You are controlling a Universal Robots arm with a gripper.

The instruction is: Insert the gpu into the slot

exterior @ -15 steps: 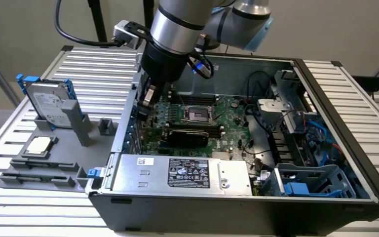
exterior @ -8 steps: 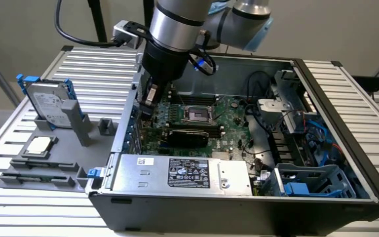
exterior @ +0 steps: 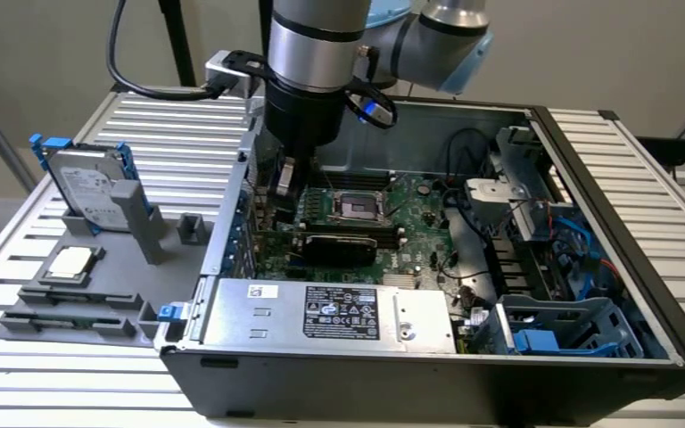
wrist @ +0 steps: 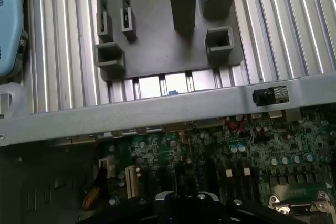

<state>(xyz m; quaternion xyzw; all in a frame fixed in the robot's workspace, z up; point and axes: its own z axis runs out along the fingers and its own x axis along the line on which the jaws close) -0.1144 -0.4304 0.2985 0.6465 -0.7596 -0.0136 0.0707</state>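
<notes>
- While the arm reaches down into the open computer case [exterior: 581, 348], its gripper [exterior: 285, 183] hangs over the green motherboard [exterior: 420, 209], likely to seat the card.
- The claw is shut.
- Gpu [exterior: 281, 178] appears edge-on beneath the wrist.

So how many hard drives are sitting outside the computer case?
1: the hard drive stands upright in the grey holder at the exterior view's left, beside the case. Others may be hidden.
</notes>
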